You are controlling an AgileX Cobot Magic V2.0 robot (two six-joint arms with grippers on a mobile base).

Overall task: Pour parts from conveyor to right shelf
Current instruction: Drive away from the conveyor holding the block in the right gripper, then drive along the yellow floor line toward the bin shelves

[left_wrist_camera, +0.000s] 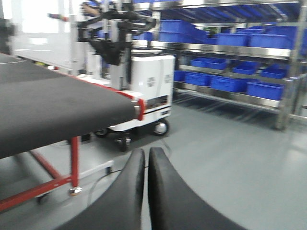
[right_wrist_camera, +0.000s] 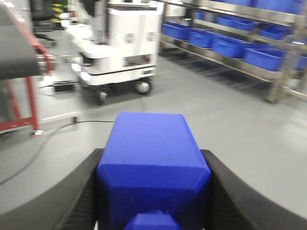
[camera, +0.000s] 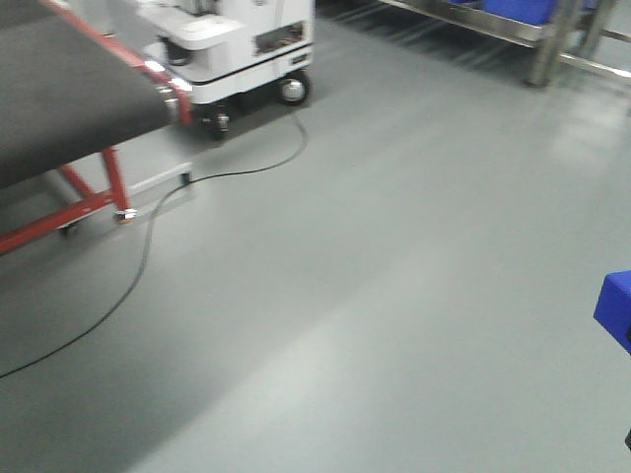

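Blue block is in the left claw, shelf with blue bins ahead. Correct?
No. The blue block sits in the right claw, per the right wrist view; the left claw is shut on nothing. The shelf with blue bins is ahead, as said.

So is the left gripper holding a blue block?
No, the left gripper has its two black fingers shut against each other with nothing between them; the blue block sits in the right gripper.
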